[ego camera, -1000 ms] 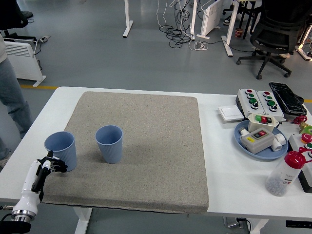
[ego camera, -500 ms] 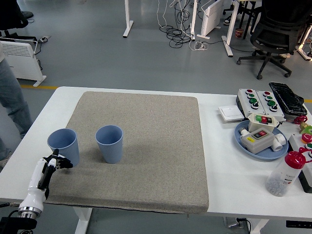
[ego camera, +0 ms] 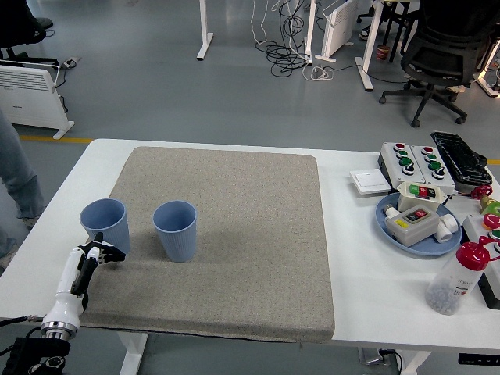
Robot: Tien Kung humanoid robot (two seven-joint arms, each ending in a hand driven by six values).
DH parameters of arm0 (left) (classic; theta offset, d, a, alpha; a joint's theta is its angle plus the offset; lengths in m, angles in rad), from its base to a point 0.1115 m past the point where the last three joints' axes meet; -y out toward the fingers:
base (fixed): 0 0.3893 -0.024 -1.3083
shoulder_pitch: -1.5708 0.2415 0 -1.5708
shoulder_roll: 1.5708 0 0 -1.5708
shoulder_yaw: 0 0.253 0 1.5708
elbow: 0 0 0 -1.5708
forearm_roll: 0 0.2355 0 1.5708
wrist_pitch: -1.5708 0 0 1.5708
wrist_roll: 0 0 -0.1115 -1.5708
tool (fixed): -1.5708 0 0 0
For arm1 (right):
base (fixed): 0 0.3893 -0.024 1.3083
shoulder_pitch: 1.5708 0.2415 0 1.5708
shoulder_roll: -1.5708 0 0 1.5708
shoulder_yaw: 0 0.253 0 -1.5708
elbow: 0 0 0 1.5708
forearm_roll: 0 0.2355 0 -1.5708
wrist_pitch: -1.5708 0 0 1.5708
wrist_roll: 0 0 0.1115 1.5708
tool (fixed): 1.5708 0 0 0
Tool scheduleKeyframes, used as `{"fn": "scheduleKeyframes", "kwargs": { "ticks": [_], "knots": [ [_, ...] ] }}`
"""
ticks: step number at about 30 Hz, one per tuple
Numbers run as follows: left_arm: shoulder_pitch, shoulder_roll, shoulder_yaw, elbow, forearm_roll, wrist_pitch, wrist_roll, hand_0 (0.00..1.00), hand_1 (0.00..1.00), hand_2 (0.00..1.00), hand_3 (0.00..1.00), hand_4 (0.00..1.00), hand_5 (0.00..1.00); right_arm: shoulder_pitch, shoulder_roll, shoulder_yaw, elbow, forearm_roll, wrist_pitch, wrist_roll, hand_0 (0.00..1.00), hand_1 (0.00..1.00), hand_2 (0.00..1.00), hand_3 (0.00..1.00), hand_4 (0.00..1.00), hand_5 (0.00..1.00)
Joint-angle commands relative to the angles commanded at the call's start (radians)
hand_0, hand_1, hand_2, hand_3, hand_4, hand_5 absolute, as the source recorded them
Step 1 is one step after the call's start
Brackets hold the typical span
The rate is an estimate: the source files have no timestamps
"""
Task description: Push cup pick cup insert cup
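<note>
Two blue cups stand upright on the grey mat [ego camera: 234, 234]. The left cup [ego camera: 104, 223] is near the mat's left edge; the second cup [ego camera: 175, 230] stands a short way to its right, apart from it. My left hand [ego camera: 100, 255] comes in from the lower left, its curled fingers against the lower near side of the left cup, not wrapped around it. The right arm is out of view.
At the right of the white table [ego camera: 367, 258] sit a blue plate [ego camera: 418, 226] with white plastic bottles, button boxes, a white switch [ego camera: 369, 181] and a red-capped bottle [ego camera: 459, 277]. A person's leg [ego camera: 19, 183] stands off the left edge.
My left hand has slid right and forward, pushing the left cup along the mat toward the second cup. The person at the left has moved further out of view.
</note>
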Motion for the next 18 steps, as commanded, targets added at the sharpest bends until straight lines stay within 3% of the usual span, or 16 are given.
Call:
{"fn": "scheduleKeyframes", "kwargs": {
  "ticks": [6,18],
  "knots": [
    [-0.036,-0.028,-0.012,0.047,0.006,0.004,-0.003,0.550,0.458,0.422,0.391,0.534,0.998,-0.001,0.000,0.000,0.000,0.000,0.000,0.000,0.751,0.697,0.719,0.584,0.093,0.501],
    [-0.120,-0.059,-0.030,0.145,0.067,-0.002,0.009,0.552,0.466,0.426,0.393,0.528,0.998,0.000,-0.001,0.001,0.001,-0.003,0.000,0.000,0.750,0.696,0.716,0.584,0.092,0.503]
  ]
}}
